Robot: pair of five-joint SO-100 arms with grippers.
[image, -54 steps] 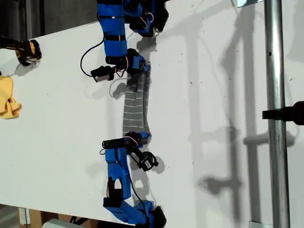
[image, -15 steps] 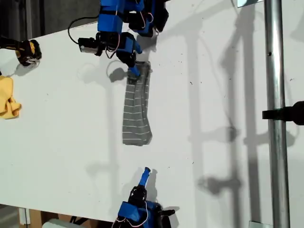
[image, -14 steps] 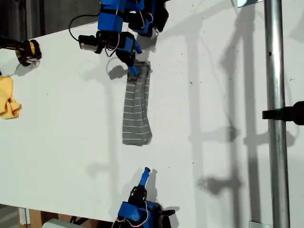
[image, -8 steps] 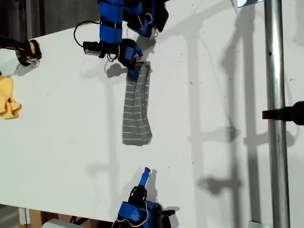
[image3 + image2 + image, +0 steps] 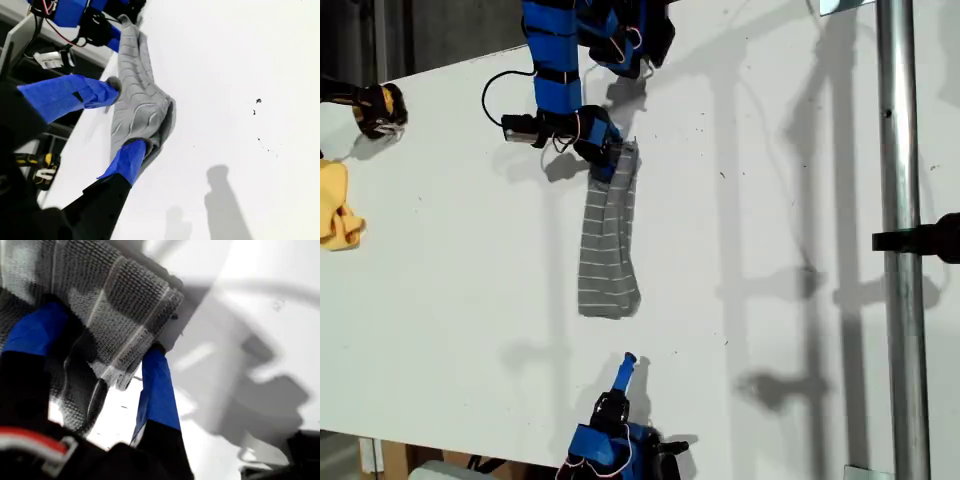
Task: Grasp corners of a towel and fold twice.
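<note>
Exterior view: dark grey white-striped towel (image 5: pixel 608 240) lies lengthwise between arms; my first gripper (image 5: pixel 97 347) jaws straddle its far corner (image 5: pixel 150 305), clamping uncertain; my second gripper (image 5: pixel 125 117) jaws apart, withdrawn.

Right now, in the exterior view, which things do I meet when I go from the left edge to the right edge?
Yellow cloth → towel → metal pole. The yellow and black object and both grippers overlap these, so I leave them out.

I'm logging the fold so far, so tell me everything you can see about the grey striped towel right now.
The towel is dark grey knitted cloth with thin white stripes, folded into a long narrow strip lying flat on the white table. My first gripper has its fingers around the strip's end nearest the exterior view's top. My second gripper sits apart from the other end.
</note>
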